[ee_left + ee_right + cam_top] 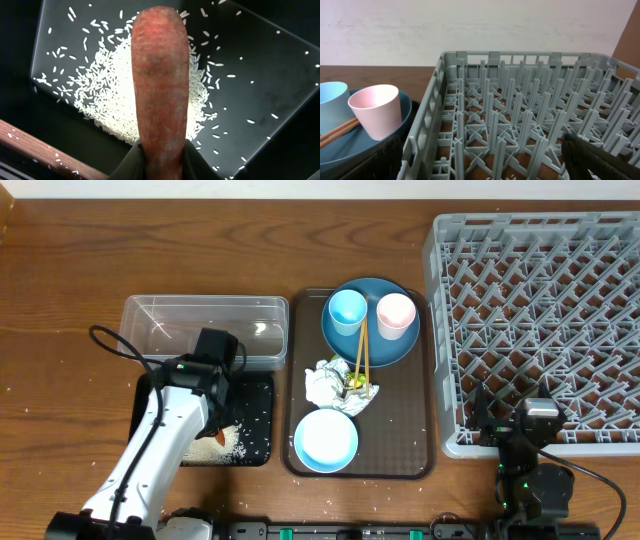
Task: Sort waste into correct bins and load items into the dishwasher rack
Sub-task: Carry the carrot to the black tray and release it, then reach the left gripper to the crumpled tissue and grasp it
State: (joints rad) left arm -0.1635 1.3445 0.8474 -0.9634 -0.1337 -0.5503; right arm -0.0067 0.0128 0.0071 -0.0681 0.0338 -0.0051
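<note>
My left gripper (162,152) is shut on the orange carrot (160,75) and holds it over a heap of white rice (110,95) in the black tray (270,60). Overhead, the left gripper (215,425) and the carrot (218,438) are over the black tray (258,395), in front of the clear tub (205,330). The blue plate (388,350) holds a light blue cup (347,310), a pink cup (396,314) and the chopsticks (358,355). The wrapper (330,380) and the bowl (325,440) lie nearby. My right gripper (510,428) is open and empty at the front edge of the rack (540,310).
The dark brown serving tray (405,430) carries the plate, wrapper and bowl between the bins and the rack. Loose rice grains lie scattered across the black tray. The right wrist view shows the rack's pegs (520,100) and the pink cup (376,110) to its left.
</note>
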